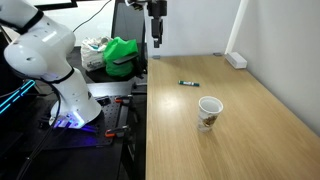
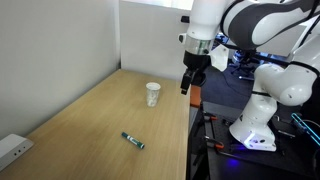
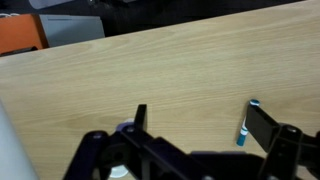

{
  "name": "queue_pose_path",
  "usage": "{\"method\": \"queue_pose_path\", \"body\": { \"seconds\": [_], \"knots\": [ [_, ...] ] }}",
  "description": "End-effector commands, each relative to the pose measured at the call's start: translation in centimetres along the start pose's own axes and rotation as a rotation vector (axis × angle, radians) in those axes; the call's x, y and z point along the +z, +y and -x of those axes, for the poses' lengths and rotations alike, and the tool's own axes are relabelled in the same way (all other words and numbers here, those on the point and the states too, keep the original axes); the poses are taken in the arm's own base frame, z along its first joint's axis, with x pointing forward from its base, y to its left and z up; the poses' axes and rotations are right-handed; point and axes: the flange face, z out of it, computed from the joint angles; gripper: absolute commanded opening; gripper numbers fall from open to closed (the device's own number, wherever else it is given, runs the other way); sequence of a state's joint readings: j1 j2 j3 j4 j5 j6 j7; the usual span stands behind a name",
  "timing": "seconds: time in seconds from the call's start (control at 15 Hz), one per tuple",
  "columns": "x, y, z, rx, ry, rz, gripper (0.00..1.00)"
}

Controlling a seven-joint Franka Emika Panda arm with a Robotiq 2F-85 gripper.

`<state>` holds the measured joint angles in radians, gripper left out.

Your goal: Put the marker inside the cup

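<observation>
The marker (image 1: 188,83), dark with a teal part, lies flat on the wooden table (image 1: 250,130). It also shows in an exterior view (image 2: 133,141). The white paper cup (image 1: 209,111) stands upright a short way from it, and it also shows in an exterior view (image 2: 152,94). My gripper (image 1: 157,35) hangs open and empty well above the table's edge, apart from both, as an exterior view (image 2: 188,80) also shows. In the wrist view the marker (image 3: 245,125) lies far below, beside the right finger of the open gripper (image 3: 200,125).
A white power strip (image 1: 236,60) lies at the table's far end by the wall, also seen in an exterior view (image 2: 12,150). A green object (image 1: 122,55) and equipment sit off the table beside the robot base (image 2: 255,115).
</observation>
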<state>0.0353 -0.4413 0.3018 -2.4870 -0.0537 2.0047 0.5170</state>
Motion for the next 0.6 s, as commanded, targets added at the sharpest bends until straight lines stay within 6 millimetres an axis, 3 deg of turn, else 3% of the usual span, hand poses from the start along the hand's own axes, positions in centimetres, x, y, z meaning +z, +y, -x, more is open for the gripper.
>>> {"method": "queue_pose_path", "body": {
  "seconds": [0.0, 0.53],
  "knots": [
    [1.1, -0.3, -1.9, -0.034, 0.036, -0.040, 1.00],
    [5.1, -3.3, -5.8, -0.036, 0.068, -0.110, 1.00]
  ]
}}
